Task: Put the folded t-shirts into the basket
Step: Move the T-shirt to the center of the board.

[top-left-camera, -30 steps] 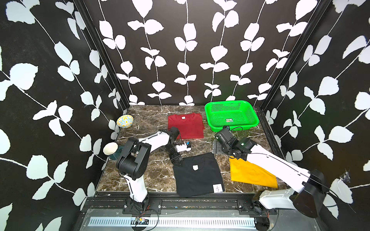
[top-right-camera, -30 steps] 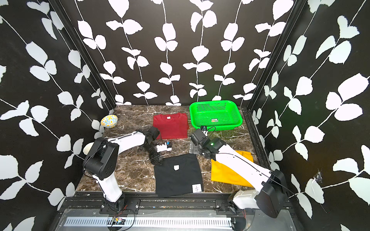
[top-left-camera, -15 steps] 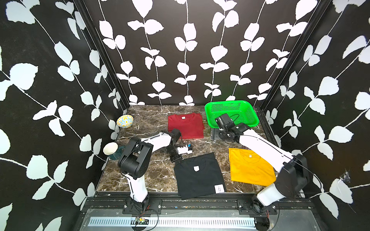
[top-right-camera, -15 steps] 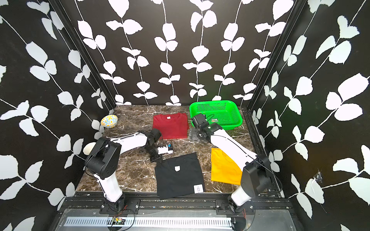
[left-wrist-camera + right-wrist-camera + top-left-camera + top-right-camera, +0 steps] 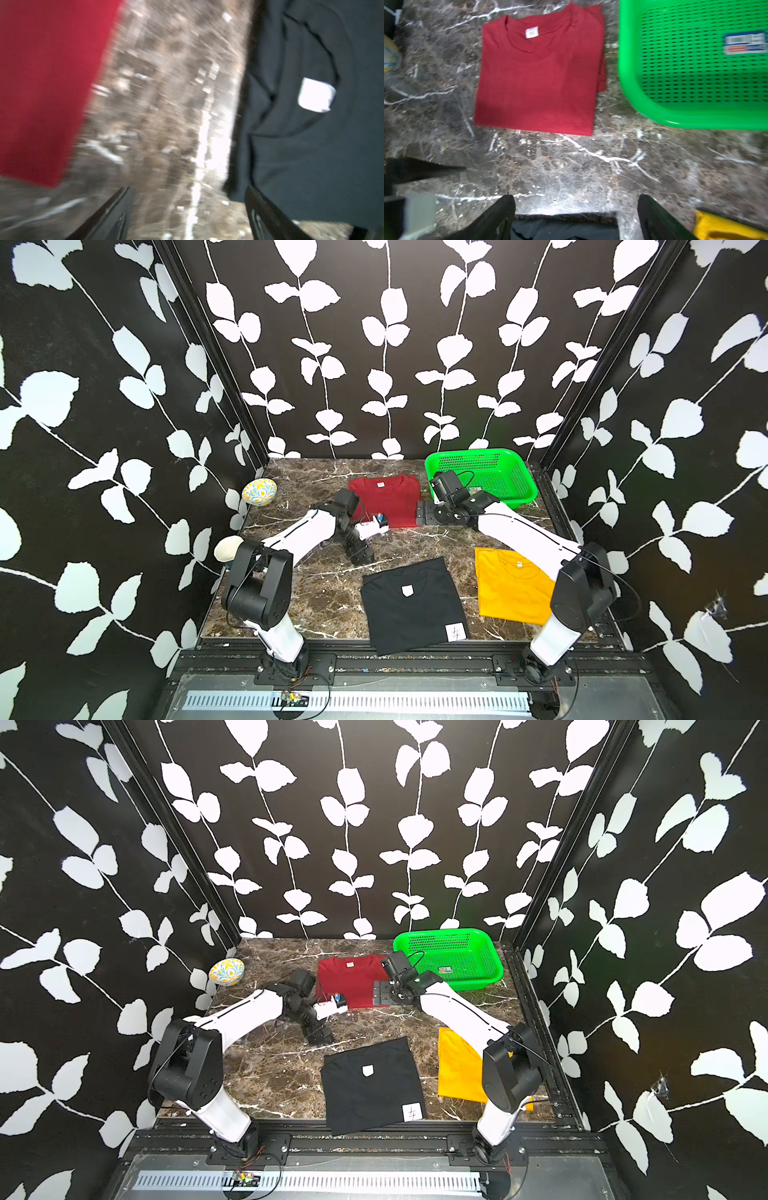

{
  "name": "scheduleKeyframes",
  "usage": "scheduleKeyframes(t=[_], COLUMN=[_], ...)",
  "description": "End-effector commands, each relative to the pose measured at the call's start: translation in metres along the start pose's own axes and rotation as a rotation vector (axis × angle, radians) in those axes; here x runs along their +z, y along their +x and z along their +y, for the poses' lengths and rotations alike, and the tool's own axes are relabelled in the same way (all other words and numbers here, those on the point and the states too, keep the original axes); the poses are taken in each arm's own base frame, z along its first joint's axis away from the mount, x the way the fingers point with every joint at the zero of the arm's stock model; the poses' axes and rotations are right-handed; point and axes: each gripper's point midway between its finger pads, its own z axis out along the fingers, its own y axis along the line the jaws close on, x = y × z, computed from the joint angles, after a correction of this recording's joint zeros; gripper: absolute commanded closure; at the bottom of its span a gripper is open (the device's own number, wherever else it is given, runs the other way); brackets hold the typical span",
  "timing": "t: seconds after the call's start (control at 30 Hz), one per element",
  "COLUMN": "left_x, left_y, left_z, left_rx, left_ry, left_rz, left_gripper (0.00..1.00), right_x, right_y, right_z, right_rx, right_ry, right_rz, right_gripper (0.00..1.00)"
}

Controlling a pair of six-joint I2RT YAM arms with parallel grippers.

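**All three folded tees lie outside the basket**

The red folded tee [image 5: 537, 83] is seen flat on the brown marble tabletop [image 5: 316, 585], straight ahead of the right gripper [image 5: 575, 197], whose jaws are spread wide and empty. The bright green perforated plastic basket [image 5: 654, 112] is set just beside that tee, ahead of the same jaws, off to one side. The black folded tee with white labels [image 5: 413, 605] and the golden yellow folded tee [image 5: 509, 589] are found behind those jaws. The left gripper [image 5: 187, 189] is likewise parted and empty, held over bare marble between red and black cloth.
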Motion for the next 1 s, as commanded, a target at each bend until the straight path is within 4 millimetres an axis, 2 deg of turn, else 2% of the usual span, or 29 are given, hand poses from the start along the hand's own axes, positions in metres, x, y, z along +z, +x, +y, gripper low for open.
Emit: scheduleKeyframes(t=[0.0, 0.1, 0.13, 0.23, 0.37, 0.53, 0.63, 0.8, 0.9, 0.97], left_x=[0.004, 0.016, 0.021, 0.034, 0.053, 0.054, 0.053, 0.053, 0.053, 0.048], left_y=[-0.024, -0.033, -0.035, -0.032, -0.014, 0.018, 0.036, 0.07, 0.094, 0.1], left_z=[0.033, 0.059, 0.067, 0.086, 0.103, 0.128, 0.124, 0.098, 0.089, 0.085], left_rx=[0.021, -0.002, -0.01, -0.042, -0.13, -0.271, -0.29, -0.343, -0.371, -0.393], left_ry=[-0.083, -0.133, -0.148, -0.177, -0.163, -0.168, -0.131, 0.002, 0.036, 0.059], left_rz=[-0.025, -0.009, -0.002, 0.039, 0.113, 0.188, 0.227, 0.281, 0.309, 0.292], left_gripper=[0.15, 0.16, 0.16, 0.16, 0.16, 0.18, 0.19, 0.23, 0.24, 0.26], right_x=[-0.025, -0.043, -0.04, -0.047, -0.051, -0.056, -0.055, -0.05, -0.045, -0.042], right_y=[-0.01, -0.008, 0.003, 0.014, 0.026, 0.027, 0.023, 0.014, -0.002, -0.015], right_z=[-0.019, -0.026, -0.034, -0.044, -0.055, -0.068, -0.066, -0.058, -0.053, -0.051], right_rx=[0.054, 0.081, 0.086, 0.109, 0.11, 0.113, 0.096, 0.037, 0.005, -0.003], right_ry=[0.07, 0.076, 0.096, 0.113, 0.139, 0.211, 0.22, 0.227, 0.24, 0.255], right_rz=[-0.093, -0.128, -0.114, -0.119, -0.119, -0.126, -0.119, -0.075, -0.091, -0.109], right_gripper=[0.06, 0.06, 0.06, 0.06, 0.06, 0.06, 0.06, 0.05, 0.04, 0.04])
